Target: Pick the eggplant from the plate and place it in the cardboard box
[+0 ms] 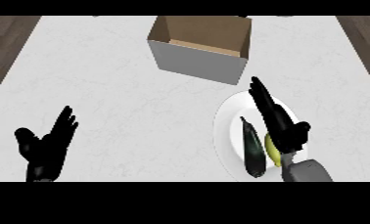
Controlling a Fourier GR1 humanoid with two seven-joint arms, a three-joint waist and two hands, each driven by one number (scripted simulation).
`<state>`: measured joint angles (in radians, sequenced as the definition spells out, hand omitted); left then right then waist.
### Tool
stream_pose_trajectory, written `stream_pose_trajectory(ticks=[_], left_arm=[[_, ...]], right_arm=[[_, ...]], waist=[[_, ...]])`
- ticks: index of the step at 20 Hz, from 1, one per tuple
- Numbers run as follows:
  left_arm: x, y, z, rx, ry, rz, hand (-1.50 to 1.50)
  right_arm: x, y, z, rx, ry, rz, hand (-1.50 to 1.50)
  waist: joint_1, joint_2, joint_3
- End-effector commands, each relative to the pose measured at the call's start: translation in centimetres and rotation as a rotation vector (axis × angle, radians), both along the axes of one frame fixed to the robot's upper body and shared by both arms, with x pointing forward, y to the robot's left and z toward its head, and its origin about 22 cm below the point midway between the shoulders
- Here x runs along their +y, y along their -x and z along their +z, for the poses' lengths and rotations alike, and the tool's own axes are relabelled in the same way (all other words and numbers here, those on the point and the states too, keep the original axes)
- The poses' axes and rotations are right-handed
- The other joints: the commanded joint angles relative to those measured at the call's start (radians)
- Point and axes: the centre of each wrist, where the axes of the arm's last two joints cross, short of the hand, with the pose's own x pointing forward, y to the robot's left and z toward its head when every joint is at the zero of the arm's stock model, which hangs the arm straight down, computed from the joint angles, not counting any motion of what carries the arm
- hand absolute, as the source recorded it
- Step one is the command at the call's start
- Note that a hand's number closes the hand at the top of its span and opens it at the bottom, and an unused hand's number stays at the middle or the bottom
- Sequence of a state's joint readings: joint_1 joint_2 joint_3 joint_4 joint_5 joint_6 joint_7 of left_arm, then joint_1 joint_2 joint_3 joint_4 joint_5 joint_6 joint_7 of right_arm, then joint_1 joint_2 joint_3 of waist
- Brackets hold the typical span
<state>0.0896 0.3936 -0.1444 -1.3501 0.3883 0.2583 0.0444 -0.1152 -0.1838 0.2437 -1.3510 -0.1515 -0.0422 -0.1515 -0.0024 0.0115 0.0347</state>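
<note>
Dark elongated eggplant (252,147) on round white plate (230,120) lower right, yellow item (273,150) partly hidden under straight-fingered right hand (278,120), left hand (47,145) spread lower left, open brown cardboard box (202,47) top centre, unlabelled.

A pale marbled counter (108,86) — dark wooden floor (14,37) at both sides.

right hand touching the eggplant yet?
Apart. Head view shows a strip of white plate between the eggplant and the open right hand, which is above it.
</note>
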Motion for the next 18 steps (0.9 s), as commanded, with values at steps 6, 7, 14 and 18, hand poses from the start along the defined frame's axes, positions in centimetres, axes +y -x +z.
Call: stream_pose_trajectory(ticks=[6, 7, 14, 18], left_arm=[[-4.6, -5.5, 7.9, -0.382, -0.194, -0.432, 0.00], [-3.1, -3.8, 4.9, -0.241, -0.119, -0.287, 0.00], [-7.0, -5.8, 8.1, -0.385, -0.178, -0.541, 0.00], [-7.7, -5.9, 8.2, -0.366, -0.173, -0.558, 0.00]], right_arm=[[-1.0, 4.3, -5.0, 0.402, 0.183, -0.439, -1.50], [-1.6, -0.9, 3.2, -0.147, -0.115, -0.602, -1.50], [-6.6, 7.8, -6.0, 0.191, 1.042, -0.312, -1.50], [-3.8, 5.7, -2.3, 0.143, 1.140, -0.346, -1.50]], waist=[[-0.090, -0.021, -0.040], [-0.211, -0.125, -0.014], [-0.053, -0.024, -0.048], [-0.034, -0.030, -0.050]])
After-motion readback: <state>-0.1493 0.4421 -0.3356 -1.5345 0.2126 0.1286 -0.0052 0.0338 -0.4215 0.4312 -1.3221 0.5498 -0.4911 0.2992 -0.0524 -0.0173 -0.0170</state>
